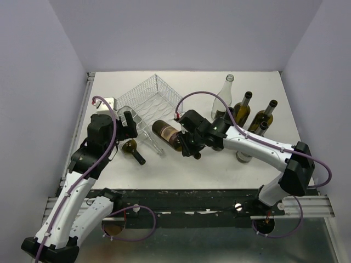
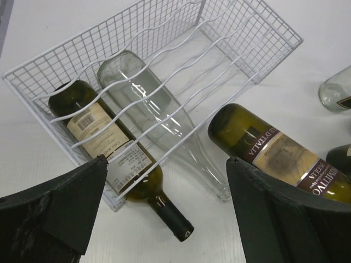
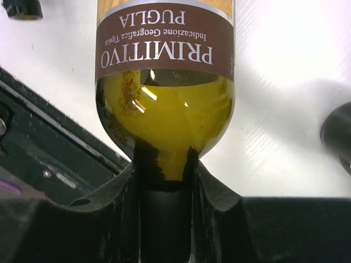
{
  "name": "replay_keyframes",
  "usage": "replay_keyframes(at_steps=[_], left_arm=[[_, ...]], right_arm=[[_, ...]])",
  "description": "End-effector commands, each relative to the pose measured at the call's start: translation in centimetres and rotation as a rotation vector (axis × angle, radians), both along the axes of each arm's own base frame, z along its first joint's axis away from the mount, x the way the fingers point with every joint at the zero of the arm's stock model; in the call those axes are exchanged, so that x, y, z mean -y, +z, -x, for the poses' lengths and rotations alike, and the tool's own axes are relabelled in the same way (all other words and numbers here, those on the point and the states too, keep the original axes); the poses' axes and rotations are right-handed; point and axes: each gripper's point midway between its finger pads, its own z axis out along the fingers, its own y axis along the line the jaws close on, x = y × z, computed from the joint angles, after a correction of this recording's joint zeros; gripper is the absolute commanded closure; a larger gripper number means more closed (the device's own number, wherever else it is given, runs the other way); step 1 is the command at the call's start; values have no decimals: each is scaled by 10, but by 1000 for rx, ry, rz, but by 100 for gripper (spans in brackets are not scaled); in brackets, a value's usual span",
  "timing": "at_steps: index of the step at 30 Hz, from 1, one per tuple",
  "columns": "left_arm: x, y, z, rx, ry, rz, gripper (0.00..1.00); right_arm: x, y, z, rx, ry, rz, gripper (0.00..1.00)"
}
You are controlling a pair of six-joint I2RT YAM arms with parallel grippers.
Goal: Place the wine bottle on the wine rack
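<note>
The white wire-mesh wine rack (image 1: 149,99) sits at the back left of the table. A dark green bottle (image 2: 104,137) and a clear bottle (image 2: 148,104) lie in it, necks poking out toward the near side. My right gripper (image 1: 190,147) is shut on the neck of a green wine bottle with a brown label (image 1: 167,133). That bottle lies level with its base toward the rack's right near corner. In the right wrist view the fingers (image 3: 216,186) clamp the neck below the bottle's shoulder (image 3: 164,115). My left gripper (image 2: 164,219) is open and empty just in front of the rack.
Several bottles stand at the back right: a clear one (image 1: 225,97) and green ones (image 1: 242,109) (image 1: 263,116). The black front rail (image 3: 33,148) runs along the table's near edge. The green bottle's neck (image 1: 137,155) lies on the table by my left arm.
</note>
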Motion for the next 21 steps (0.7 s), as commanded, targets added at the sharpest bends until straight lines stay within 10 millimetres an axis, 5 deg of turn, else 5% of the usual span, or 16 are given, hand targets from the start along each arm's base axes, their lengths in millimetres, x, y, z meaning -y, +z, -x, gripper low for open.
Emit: replay_keyframes(at_steps=[1,12,21], left_arm=[[-22,-17,7,-83,129,31,1],[-42,-77,7,-250,233,114,1],[-51,-87,9,-260,252,81,10]], right_arm=[[-33,29,-39,185,-74,-166,99],[-52,18,-59,286,-109,-293,99],[-73,4,-80,395,-112,-394,99]])
